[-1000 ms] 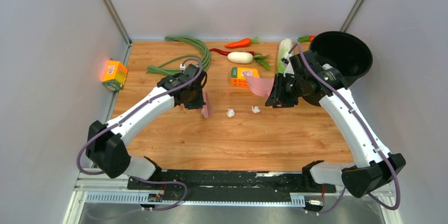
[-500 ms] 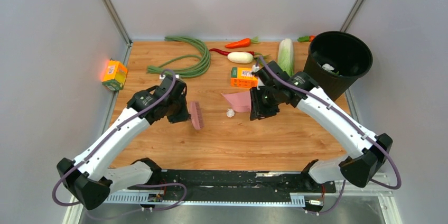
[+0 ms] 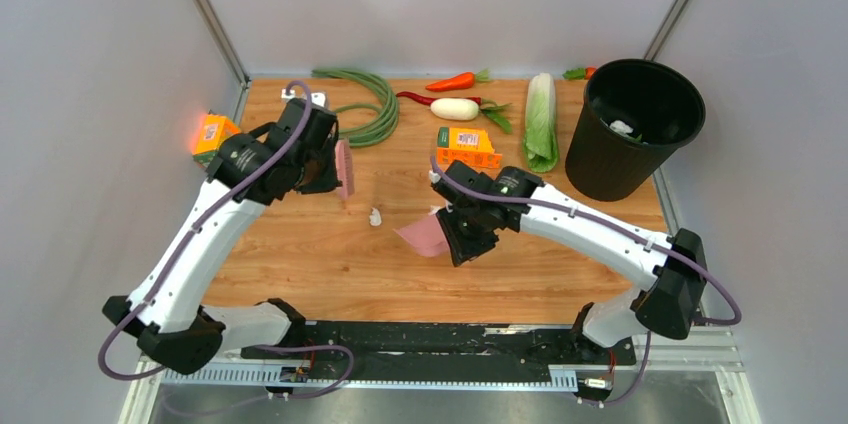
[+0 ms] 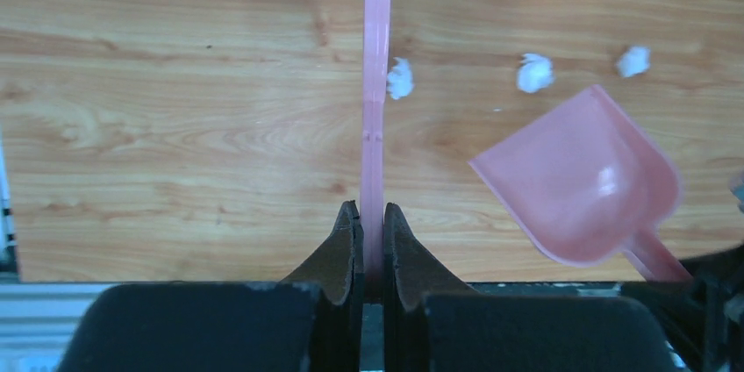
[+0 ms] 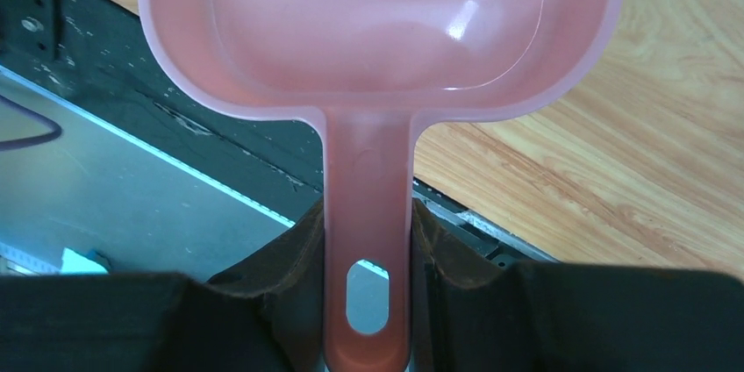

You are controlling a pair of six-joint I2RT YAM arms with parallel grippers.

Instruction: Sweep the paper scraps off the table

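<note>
My left gripper (image 3: 328,166) is shut on the handle of a pink brush (image 3: 344,168), held above the table (image 3: 300,264) at the left. In the left wrist view the brush (image 4: 376,82) runs edge-on from the gripper (image 4: 370,214), with three white paper scraps (image 4: 400,78) (image 4: 534,73) (image 4: 633,60) on the wood beyond it. From above only one paper scrap (image 3: 375,216) shows plainly. My right gripper (image 3: 462,234) is shut on the handle (image 5: 367,240) of the pink dustpan (image 3: 425,234), low over the table's middle; its empty scoop (image 5: 386,21) faces left.
A black bin (image 3: 610,159) stands at the back right with a white wad (image 3: 621,127) inside. Along the back lie green beans (image 3: 365,109), a carrot (image 3: 455,81), a white radish (image 3: 455,109), a cabbage (image 3: 541,122) and an orange box (image 3: 465,147). An orange carton (image 3: 212,136) sits off the left edge.
The right arm has brought the dustpan lower over the table's middle, toward the front and left. The left arm has drawn the brush back and left. One scrap the brush had hidden now shows.
</note>
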